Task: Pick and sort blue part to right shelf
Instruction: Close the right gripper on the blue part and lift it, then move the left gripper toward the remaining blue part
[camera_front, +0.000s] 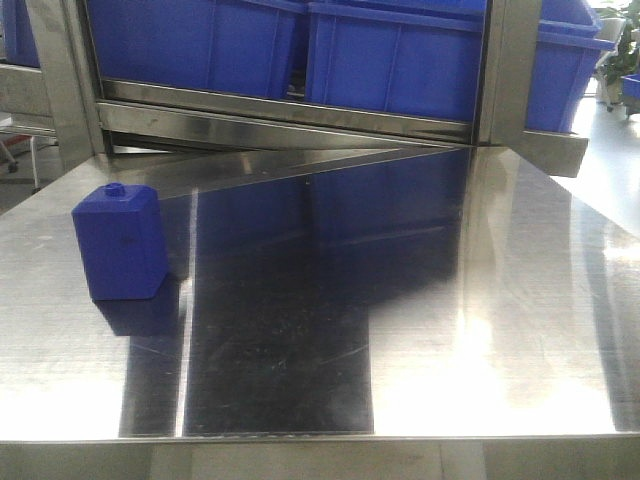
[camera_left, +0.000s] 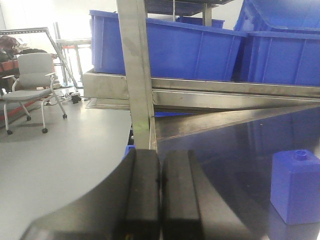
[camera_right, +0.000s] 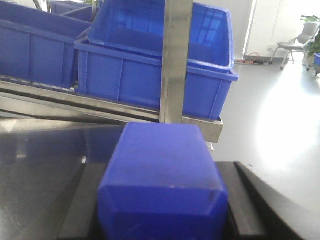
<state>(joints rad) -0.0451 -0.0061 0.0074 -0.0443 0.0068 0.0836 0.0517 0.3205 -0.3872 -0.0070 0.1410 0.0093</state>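
Well, the right jaws were squeezing the blue part (camera_right: 162, 185), so the pick looked done. It was not yet in the right shelf (camera_right: 100, 107) at twelve o'clock. A steel post (camera_right: 177, 60) stood straight ahead, in front of the blue bins (camera_right: 125, 80). The left jaws were closed on nothing. A wider blue block (camera_front: 118, 243) sat on the desk (camera_front: 450, 300) at nine o'clock.

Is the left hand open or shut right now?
Shut: the left hand shows its black fingers pressed together, nothing between them.
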